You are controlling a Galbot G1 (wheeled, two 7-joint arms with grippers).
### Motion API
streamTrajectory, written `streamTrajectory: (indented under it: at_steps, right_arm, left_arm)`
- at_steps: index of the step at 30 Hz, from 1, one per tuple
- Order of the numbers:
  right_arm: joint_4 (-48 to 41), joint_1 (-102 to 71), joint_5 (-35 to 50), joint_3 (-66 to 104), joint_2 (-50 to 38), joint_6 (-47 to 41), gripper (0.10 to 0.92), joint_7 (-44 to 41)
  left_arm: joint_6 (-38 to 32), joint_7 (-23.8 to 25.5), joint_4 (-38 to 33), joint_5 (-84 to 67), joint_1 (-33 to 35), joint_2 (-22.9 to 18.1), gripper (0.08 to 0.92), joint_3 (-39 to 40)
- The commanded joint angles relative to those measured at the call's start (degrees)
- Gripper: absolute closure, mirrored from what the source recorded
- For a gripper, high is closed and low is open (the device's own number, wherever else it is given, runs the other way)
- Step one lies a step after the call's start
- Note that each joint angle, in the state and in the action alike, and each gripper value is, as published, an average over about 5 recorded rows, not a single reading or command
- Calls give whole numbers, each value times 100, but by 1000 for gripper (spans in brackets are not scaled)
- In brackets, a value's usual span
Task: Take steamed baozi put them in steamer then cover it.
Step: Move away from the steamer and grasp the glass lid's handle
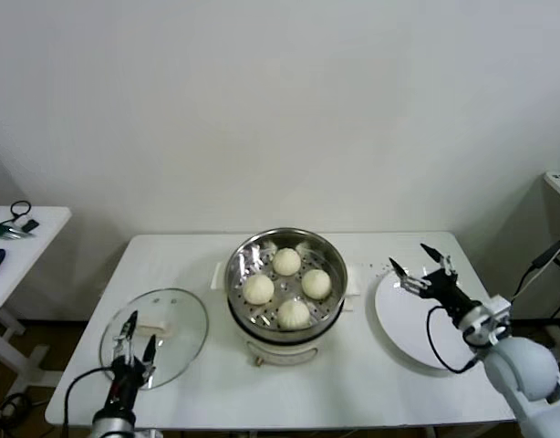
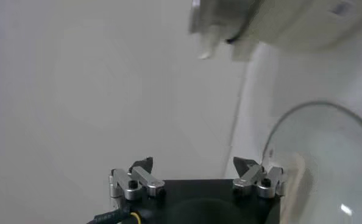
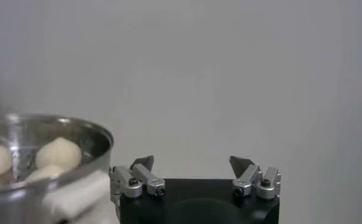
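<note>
From the head view, we see four buns [image 1: 286, 261] sitting on the perforated tray inside the steamer [image 1: 285, 285] at the middle of the white surface [image 1: 353, 383]. The glass lid [image 1: 155, 325] lies flat on the surface to the steamer's left. Our left tool [image 1: 134, 339] hovers over the lid's near edge, fingers spread, holding nothing. Our right tool [image 1: 421, 262] hangs spread and empty above the white plate [image 1: 409, 319].

In the left wrist view, the left tool [image 2: 195, 172] gapes wide beside the lid [image 2: 327, 164].

In the right wrist view, the right tool [image 3: 193, 167] is equally wide, with the steamer [image 3: 47, 159] and buns [image 3: 58, 152] nearby.
</note>
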Motion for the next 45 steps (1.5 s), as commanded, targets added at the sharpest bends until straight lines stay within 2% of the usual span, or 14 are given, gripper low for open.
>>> streamTrajectory:
  at_steps: [1, 11, 27, 45]
  right_arm:
    - [104, -921, -603, 619, 553, -146, 203, -35]
    - [-14, -830, -737, 507, 521, -96, 203, 10]
    - [-223, -834, -1007, 457, 551, 146, 203, -33]
    - [-322, -858, -1463, 379, 699, 304, 203, -120]
  left_arm:
    - [-95, 413, 1032, 2687, -822, 179, 177, 86]
    - [-224, 436, 1832, 2414, -1371, 339, 177, -75]
    - [61, 112, 2253, 1720, -1935, 517, 177, -1]
    - [72, -115, 2651, 1105, -2137, 485, 177, 175]
